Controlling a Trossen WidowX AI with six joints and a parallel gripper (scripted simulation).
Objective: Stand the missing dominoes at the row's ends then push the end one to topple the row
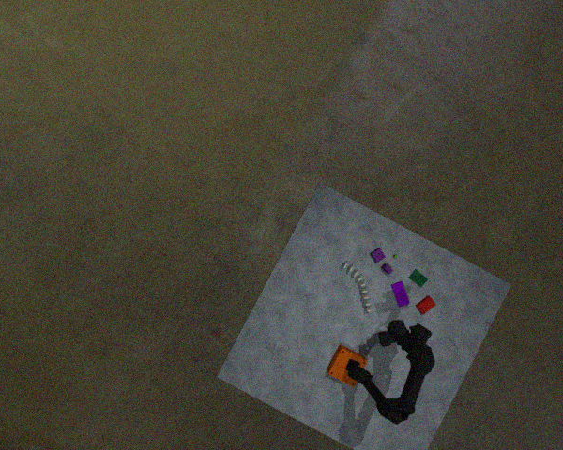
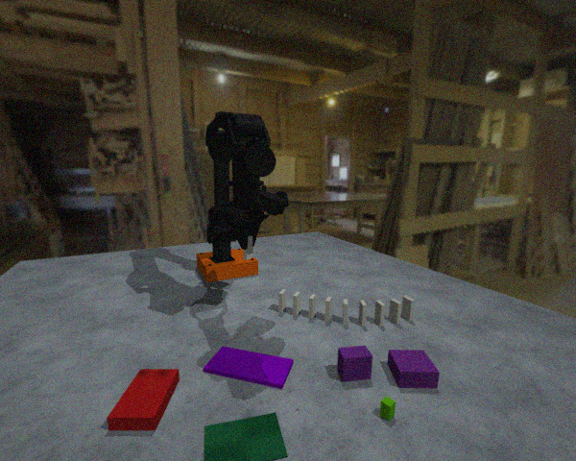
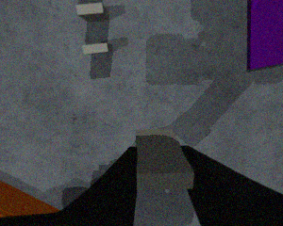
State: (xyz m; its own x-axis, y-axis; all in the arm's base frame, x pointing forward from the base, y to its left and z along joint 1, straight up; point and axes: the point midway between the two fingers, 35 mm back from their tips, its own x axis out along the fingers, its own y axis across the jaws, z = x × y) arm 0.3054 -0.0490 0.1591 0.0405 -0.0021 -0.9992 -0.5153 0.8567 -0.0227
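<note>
Fingers (image 2: 249, 244) grip a pale domino (image 2: 250, 246) (image 3: 162, 160), apparently raised to clear the standing row (image 1: 360, 284) (image 2: 345, 312) (image 3: 95, 48) before placement beside its near-base end.

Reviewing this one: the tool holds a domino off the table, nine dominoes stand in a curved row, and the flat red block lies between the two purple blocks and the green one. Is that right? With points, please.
Not quite: the red block (image 1: 425, 305) (image 2: 144, 399) isn't between them; the exterior view shows it off at the far left. The rest stands.
</note>
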